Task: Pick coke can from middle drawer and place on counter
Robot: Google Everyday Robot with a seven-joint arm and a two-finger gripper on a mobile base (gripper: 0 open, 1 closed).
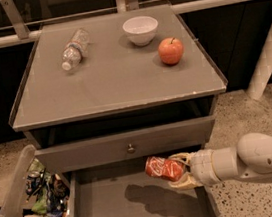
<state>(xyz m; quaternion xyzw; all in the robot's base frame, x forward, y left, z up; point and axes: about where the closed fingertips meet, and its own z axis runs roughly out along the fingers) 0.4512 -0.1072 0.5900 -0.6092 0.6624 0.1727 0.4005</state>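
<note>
My gripper is shut on the red coke can and holds it on its side in the air above the open middle drawer. The can's shadow falls on the drawer's bare grey floor below. My white arm reaches in from the right. The can hangs just below the grey drawer front with the round knob. The grey counter lies above and behind it.
On the counter lie a clear plastic bottle, a white bowl and a red-orange apple. A clear plastic bin of colourful packets hangs at the left of the drawer. A white post stands at the right.
</note>
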